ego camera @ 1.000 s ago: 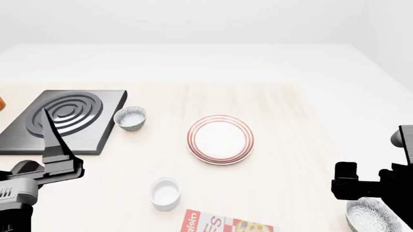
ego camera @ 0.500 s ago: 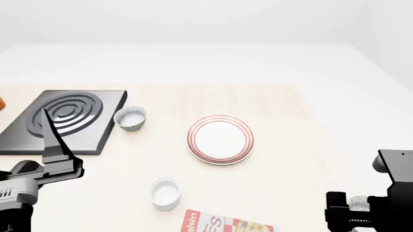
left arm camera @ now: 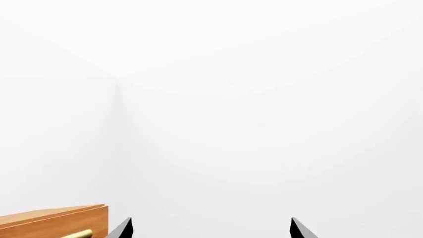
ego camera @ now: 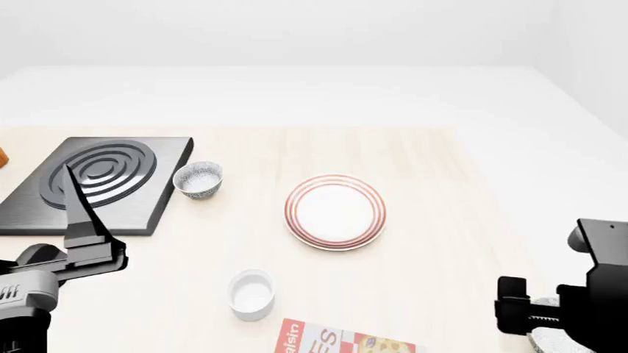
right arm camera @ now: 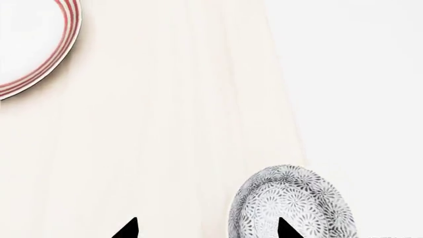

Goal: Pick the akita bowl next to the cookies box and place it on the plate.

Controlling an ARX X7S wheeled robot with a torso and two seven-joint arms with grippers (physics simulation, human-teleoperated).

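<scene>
The akita bowl the job is about sits near the table's right edge, close to the robot. In the head view only a sliver of it peeks out under the right arm, with the cookies box off to its left along the bottom of the shot and a gap of bare table between them. In the right wrist view the bowl sits upright so mostly the speckled inside shows, and there's nothing in it. The right gripper has its two black fingertips spread wide; one tip overlaps the bowl's side, the other is out over bare wood, and it isn't holding anything. The plate is mid-table, well away from that bowl, its white centre bare; its red-ringed rim also shows in the right wrist view. The twin bowl sits just beside the black stove plate, and looks to have nothing inside. The small white cup near the box is likewise bare inside. The left gripper is open too, tips well apart, pointing at blank wall with a bit of wooden cabinet in the corner.
</scene>
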